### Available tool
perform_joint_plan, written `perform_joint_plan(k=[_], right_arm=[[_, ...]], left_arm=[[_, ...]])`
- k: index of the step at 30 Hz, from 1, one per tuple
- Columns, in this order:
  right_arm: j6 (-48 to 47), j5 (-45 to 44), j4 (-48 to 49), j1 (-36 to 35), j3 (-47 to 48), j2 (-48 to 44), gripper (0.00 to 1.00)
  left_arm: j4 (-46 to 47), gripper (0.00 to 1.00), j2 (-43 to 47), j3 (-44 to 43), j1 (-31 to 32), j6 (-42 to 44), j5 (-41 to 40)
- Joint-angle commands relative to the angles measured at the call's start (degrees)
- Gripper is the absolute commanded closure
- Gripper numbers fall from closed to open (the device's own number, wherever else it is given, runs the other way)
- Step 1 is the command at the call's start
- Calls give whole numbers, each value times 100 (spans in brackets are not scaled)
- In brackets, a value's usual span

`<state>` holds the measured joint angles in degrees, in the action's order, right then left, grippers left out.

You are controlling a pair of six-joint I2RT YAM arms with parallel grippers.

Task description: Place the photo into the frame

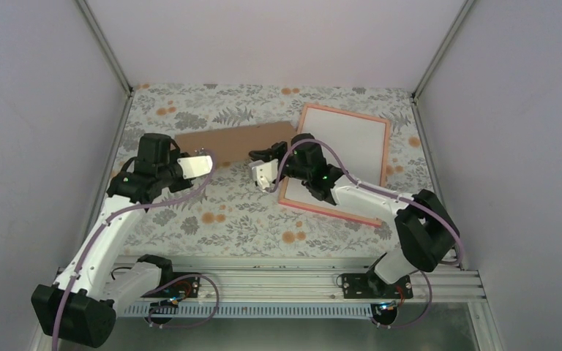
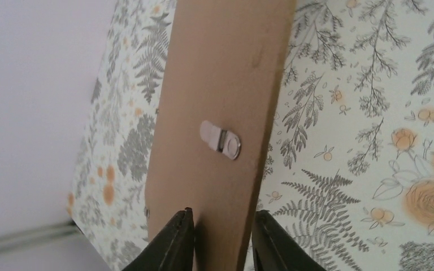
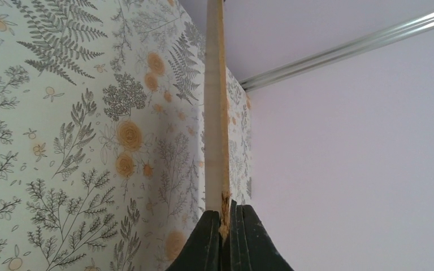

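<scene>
The brown board (image 1: 227, 142) could slip or twist, because the right hand (image 3: 226, 210) is shut tight on only its thin edge. The left hand (image 2: 224, 212) is partly closed around the board's other end; I cannot tell if it grips. The frame (image 1: 322, 210) lies flat on the tabletop (image 1: 249, 227), just right of the right hand. The white sheet (image 1: 344, 157) inside may be the photo's back; I cannot tell.

Board: brown board (image 2: 215, 84), long and flat, reaching from the bottom edge to the top.
Clip: small silver metal clip (image 2: 221, 140) on its face.
Left gripper (image 2: 221, 243): dark fingers (image 2: 172, 245) apart, board's near end between them.
Surface: floral cloth (image 2: 373, 141).
Left side: white wall (image 2: 28, 113).
</scene>
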<state>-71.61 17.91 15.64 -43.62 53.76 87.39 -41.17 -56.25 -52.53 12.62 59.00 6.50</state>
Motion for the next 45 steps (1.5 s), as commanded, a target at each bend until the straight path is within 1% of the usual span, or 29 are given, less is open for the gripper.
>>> perform_joint_plan(k=[1, 3, 4, 7, 10, 11, 12, 14, 16, 19, 21, 23, 24, 26, 28, 30, 31, 35, 37, 39, 45], right_arm=[[199, 12, 1038, 115, 358, 139, 96], [445, -115, 1204, 115, 488, 273, 95], [595, -216, 1223, 116, 603, 342, 86], [1407, -676, 931, 148, 1078, 480, 65], [2254, -725, 166, 312, 1404, 218, 19], [2592, -642, -124, 356, 1472, 81, 7], [2988, -551, -463, 408, 1554, -72, 1], [3868, -399, -1201, 424, 1808, -277, 0], [5022, -360, -2053, 432, 2280, -259, 0], [6832, -455, -3217, 477, 3132, 115, 0], [7839, -95, -3760, 628, 3608, 442, 0], [8887, 165, -4091, 836, 4028, 728, 1], [9335, 341, -4305, 915, 4233, 1020, 4], [10406, 745, -4131, 1037, 4209, 1211, 8], [11097, 853, -3952, 1055, 4117, 1245, 8], [11528, 1088, -3869, 1060, 4233, 1390, 8], [11728, 1077, -3857, 1066, 4298, 1453, 7], [12661, 1187, -3921, 1081, 4675, 1832, 8], [13012, 1322, -3858, 1074, 4855, 2015, 14], [13151, 1272, -3815, 1050, 5081, 2174, 15], [13188, 915, -3718, 996, 5481, 2415, 13]], left_arm=[[206, 79, 143, 182, 23, -118, -245], [311, 90, 128, 209, 21, -338, -335], [358, 96, 94, 190, 21, -501, -420], [445, 98, -47, 109, 12, -1038, -613], [663, 98, -67, 214, 8, -1426, -922], [750, 98, -74, 251, 4, -1569, -1006], [809, 98, -78, 253, 6, -1730, -1065], [894, 98, -152, 168, 12, -2175, -1163], [859, 98, -279, 1, 22, -2669, -1266], [771, 98, -411, -179, 52, -3022, -1265], [812, 98, -449, -204, 137, -3122, -1366], [793, 98, -530, -265, 302, -3256, -1498], [769, 98, -569, -300, 419, -3354, -1569], [677, 97, -680, -407, 613, -3642, -1660], [582, 98, -811, -543, 673, -3957, -1537], [545, 98, -914, -645, 694, -4245, -1502], [526, 98, -978, -700, 731, -4366, -1537], [524, 98, -1209, -827, 961, -4709, -1735], [643, 98, -1306, -865, 1151, -4741, -1934], [698, 98, -1448, -949, 1249, -4836, -2145], [753, 98, -1838, -1190, 1504, -5098, -2372]])
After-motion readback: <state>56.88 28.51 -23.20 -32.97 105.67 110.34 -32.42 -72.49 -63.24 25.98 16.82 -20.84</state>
